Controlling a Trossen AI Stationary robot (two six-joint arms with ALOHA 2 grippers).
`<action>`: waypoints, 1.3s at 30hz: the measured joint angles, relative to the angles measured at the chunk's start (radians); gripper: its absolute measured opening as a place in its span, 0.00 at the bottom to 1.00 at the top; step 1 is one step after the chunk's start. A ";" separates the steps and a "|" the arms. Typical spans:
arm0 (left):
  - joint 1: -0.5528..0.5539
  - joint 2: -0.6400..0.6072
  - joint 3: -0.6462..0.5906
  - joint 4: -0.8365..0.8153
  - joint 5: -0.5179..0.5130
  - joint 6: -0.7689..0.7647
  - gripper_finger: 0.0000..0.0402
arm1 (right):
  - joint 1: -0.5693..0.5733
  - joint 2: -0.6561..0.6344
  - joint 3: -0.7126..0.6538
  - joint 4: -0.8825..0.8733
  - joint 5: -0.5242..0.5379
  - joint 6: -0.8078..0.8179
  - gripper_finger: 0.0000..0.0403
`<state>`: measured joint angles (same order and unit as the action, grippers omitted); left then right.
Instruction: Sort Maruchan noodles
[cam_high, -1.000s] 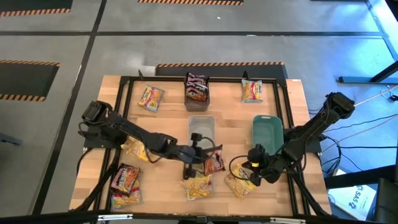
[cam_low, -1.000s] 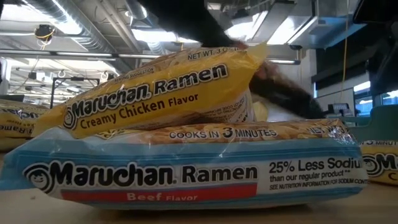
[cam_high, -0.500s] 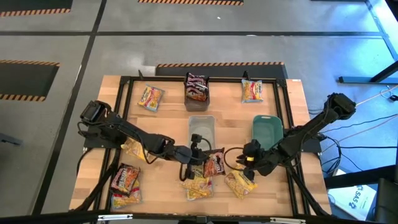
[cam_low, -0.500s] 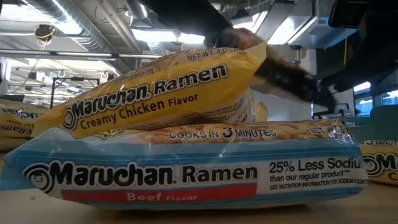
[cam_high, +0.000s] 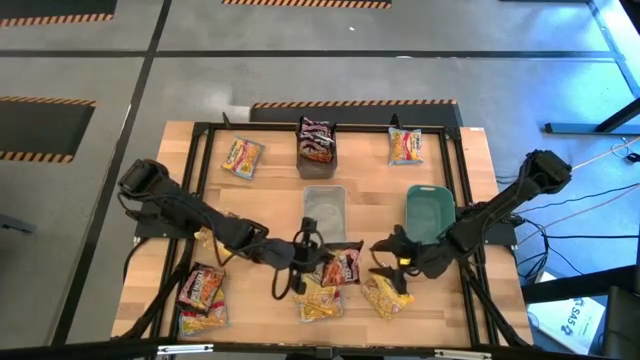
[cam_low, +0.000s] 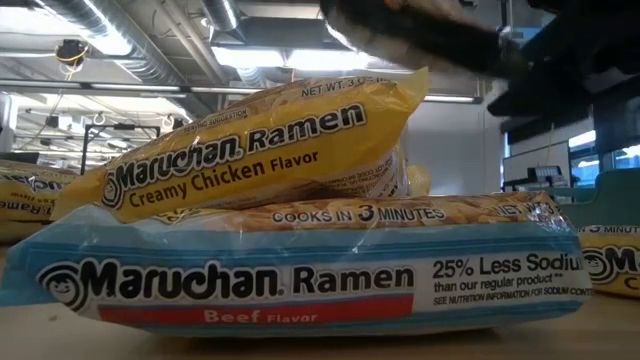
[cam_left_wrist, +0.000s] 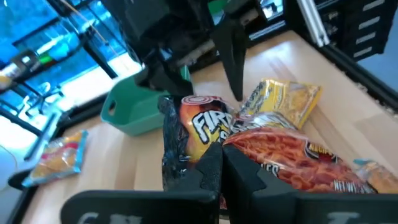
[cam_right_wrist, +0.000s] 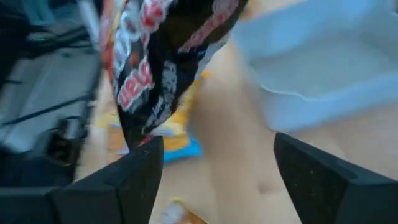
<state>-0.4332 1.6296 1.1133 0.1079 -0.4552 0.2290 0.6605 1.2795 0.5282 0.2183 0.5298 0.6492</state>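
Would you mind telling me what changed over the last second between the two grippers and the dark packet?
The right gripper opened and moved toward the dark packet, which is still with the left gripper, which stays shut on it. The left arm drew back a little. The other packets and the bins lie as before.

The wooden desk (cam_high: 270, 185) carries three bins around its centre and ramen packets (cam_high: 242, 157) scattered from 10 to 6 o'clock.
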 joint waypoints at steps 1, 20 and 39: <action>-0.005 -0.005 0.000 0.000 -0.002 0.007 0.00 | -0.002 0.001 -0.020 0.074 -0.019 -0.029 0.72; -0.006 -0.010 0.000 0.017 -0.009 0.018 0.00 | -0.048 -0.001 -0.079 0.312 -0.016 -0.152 0.84; -0.002 -0.010 0.000 0.066 -0.041 0.044 0.00 | -0.132 0.144 -0.078 0.542 -0.174 -0.178 0.80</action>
<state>-0.4347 1.6192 1.1133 0.1740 -0.4963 0.2731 0.5287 1.4232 0.4503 0.7608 0.3554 0.4716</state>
